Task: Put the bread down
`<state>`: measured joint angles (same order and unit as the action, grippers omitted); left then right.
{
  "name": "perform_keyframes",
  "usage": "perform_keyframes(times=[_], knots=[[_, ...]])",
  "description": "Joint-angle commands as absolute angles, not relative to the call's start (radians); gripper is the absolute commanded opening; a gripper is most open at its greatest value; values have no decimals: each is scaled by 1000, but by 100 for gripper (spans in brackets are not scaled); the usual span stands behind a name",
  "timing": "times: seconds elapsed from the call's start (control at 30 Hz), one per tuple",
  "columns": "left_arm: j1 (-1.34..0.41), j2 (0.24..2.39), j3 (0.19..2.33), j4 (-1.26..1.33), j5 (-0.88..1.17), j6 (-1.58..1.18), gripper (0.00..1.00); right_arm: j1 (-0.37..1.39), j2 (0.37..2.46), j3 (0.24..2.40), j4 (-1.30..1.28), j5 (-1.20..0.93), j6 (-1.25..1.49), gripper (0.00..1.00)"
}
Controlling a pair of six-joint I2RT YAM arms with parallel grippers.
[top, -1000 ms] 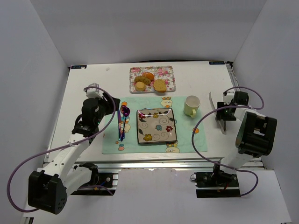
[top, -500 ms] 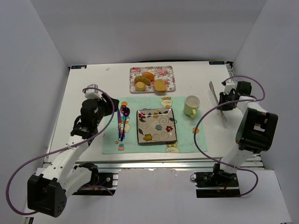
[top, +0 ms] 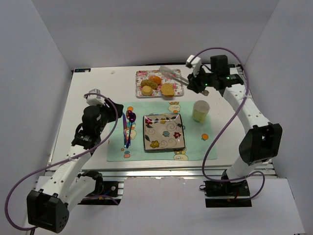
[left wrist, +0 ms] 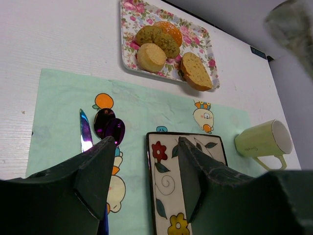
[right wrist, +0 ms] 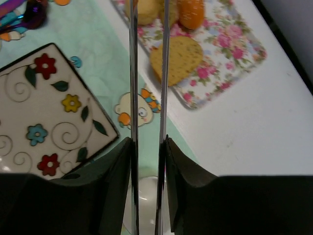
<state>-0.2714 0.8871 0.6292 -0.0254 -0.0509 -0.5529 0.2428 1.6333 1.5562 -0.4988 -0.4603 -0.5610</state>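
Right gripper, jaws clamped on tongs, hovers by the tray, seemingly approaching to pinch a bread slice next; left gripper jaws apart

Four bread pieces gathered on a floral tray at the far side of the counter, pale round bun, brown rough piece, orange roll, tan slice laid flat

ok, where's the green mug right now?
Top view, right of centre: the green mug stands at the far right corner of the placemat, just right of the square flowered plate.
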Motion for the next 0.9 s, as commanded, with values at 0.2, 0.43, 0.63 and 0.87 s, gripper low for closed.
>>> perform_keyframes(times=[0.2, 0.43, 0.63, 0.87], knots=[[-270, 782, 609, -77, -101, -571, 64, 400, 1772, 1698, -663, -405, -744, 38], [-270, 770, 604, -84, -106, -575, 64, 492, 1845, 1709, -601, -302, -776, 40], [-270, 785, 614, -87, -103, -574, 64, 522, 1914, 1746, -520, -236, -764, 42], [-270, 781, 607, -87, -106, -580, 64, 523, 1953, 1769, -453, -210, -733, 44]])
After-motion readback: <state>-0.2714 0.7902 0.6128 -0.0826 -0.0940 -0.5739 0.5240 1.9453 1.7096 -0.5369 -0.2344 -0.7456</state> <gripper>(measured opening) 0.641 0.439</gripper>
